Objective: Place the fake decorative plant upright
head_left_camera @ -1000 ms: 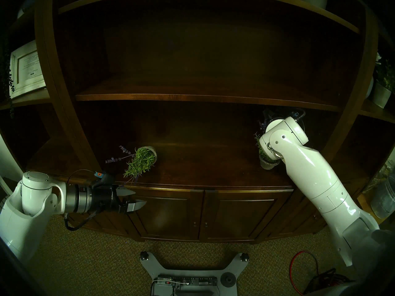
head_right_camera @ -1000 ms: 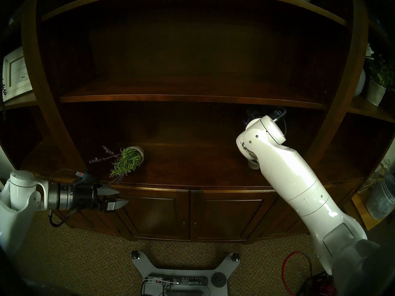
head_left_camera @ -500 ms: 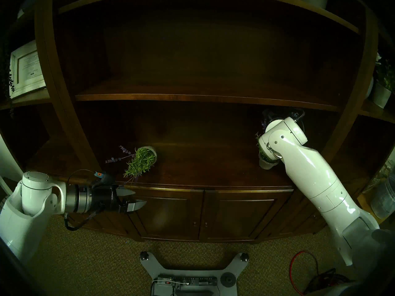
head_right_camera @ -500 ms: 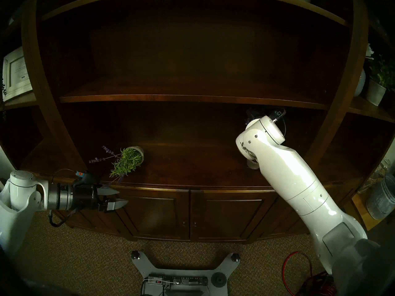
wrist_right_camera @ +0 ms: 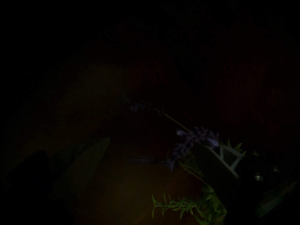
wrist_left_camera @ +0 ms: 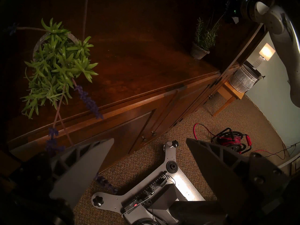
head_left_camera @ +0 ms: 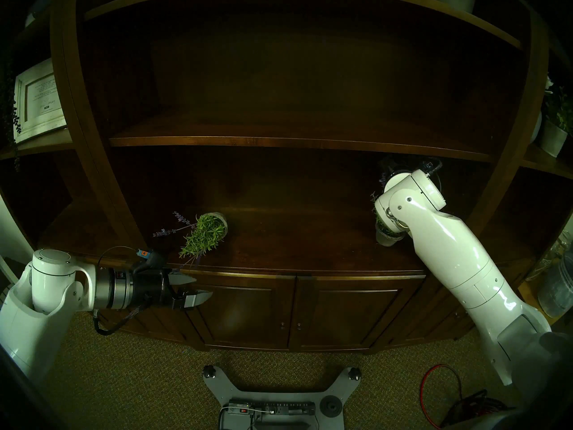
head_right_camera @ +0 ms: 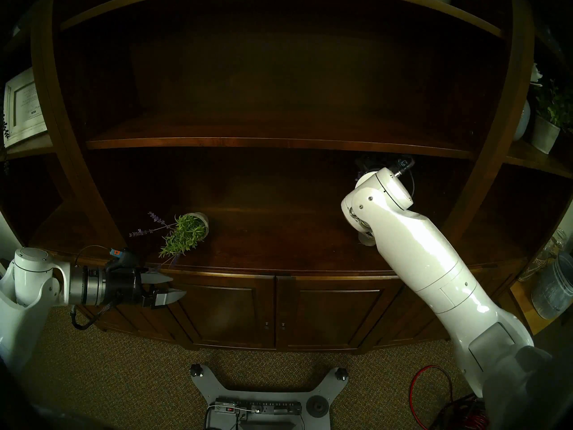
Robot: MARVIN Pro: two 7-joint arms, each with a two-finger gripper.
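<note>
Shifted slightly: right arm [head_left_camera: 440,234] beside upright plant [wrist_left_camera: 202,41]; right gripper opening. Left gripper [head_left_camera: 198,288] idle, fingers apart, empty. Tipped plant [head_left_camera: 206,234] lying on cabinet top [head_left_camera: 294,243] near front edge. Judged light, foliage soft; best gripped at rigid pot.

A dim room: dark wooden shelving unit [head_left_camera: 279,140] with cabinet doors [head_left_camera: 245,314] stands on olive carpet [head_left_camera: 139,389].
</note>
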